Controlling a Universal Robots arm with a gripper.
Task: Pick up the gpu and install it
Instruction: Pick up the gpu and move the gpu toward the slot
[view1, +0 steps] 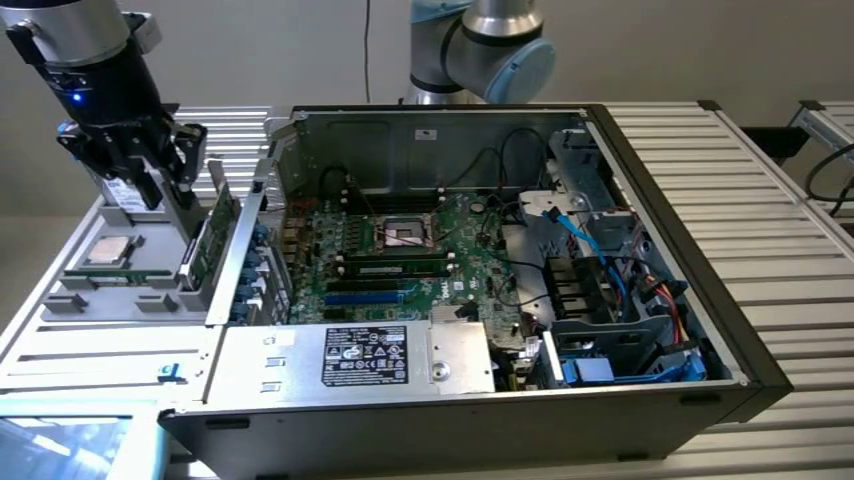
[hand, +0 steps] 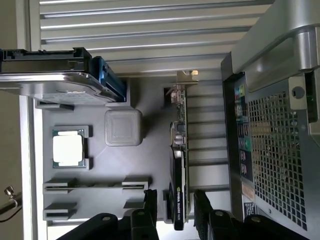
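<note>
The gpu (hand: 178, 165) stands on its edge in a slot of the grey parts tray (hand: 145, 170), green card with a black cooler and a silver bracket at one end. In the exterior view the gpu (view1: 218, 235) stands at the tray's right side, next to the open computer case. My gripper (hand: 176, 212) hangs above it, open, one black finger on each side of the card with a gap to each. From outside, the gripper (view1: 154, 190) is at the exterior view's upper left, over the tray, holding nothing.
A silver hard drive (hand: 55, 85) and a CPU (hand: 67, 150) also sit in the tray. The case's perforated rear wall (hand: 280, 150) stands close beside the gpu. Inside the case lie the green motherboard (view1: 400, 250), cables and a power supply (view1: 360, 355).
</note>
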